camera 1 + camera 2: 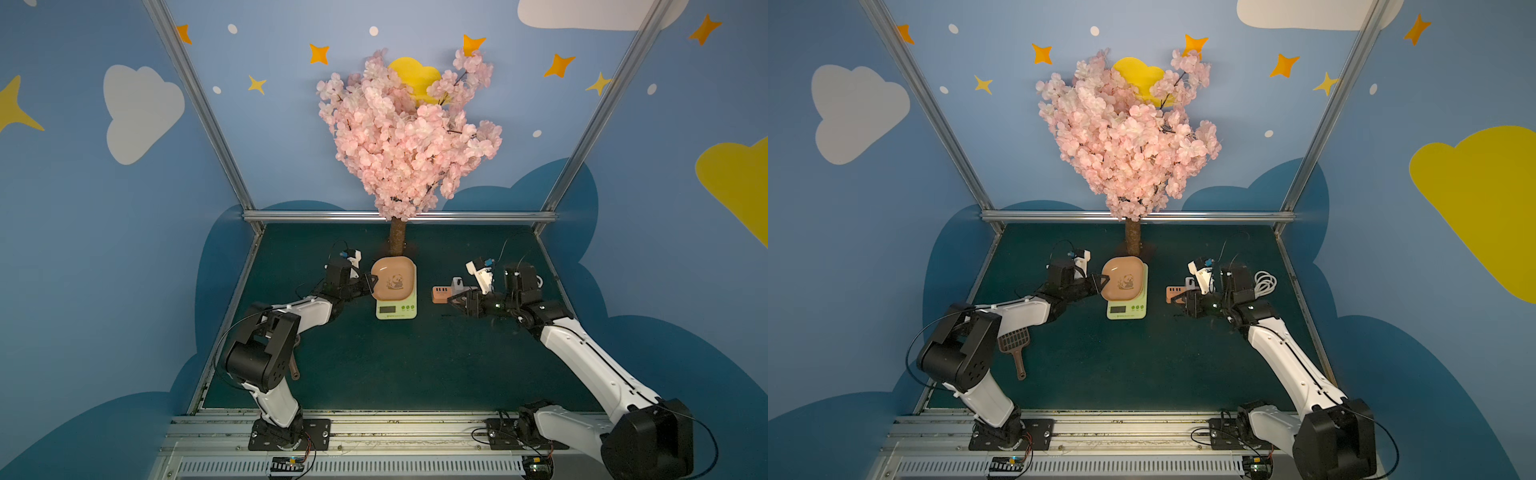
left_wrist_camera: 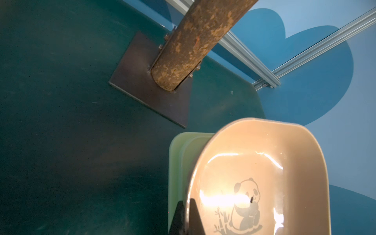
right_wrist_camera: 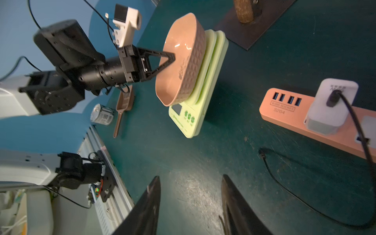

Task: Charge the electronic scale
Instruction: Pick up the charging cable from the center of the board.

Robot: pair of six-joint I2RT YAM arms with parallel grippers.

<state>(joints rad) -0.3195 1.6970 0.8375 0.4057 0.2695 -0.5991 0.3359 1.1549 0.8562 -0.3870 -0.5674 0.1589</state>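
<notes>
Tabletop (image 1: 374, 365) — scale (image 1: 396, 309) mid-back, front seemingly open

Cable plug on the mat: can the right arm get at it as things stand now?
Likely yes. The right gripper hangs open and empty close to the cable plug, which lies free on the bare mat; nothing stands between them.

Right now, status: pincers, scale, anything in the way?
Left pincer shut on tan rounded-square panda tray atop pale-green square electronic scale. Right pincer open, empty, over dark-green mat. Black cable end loose on mat, not in scale; path looks clear.
</notes>
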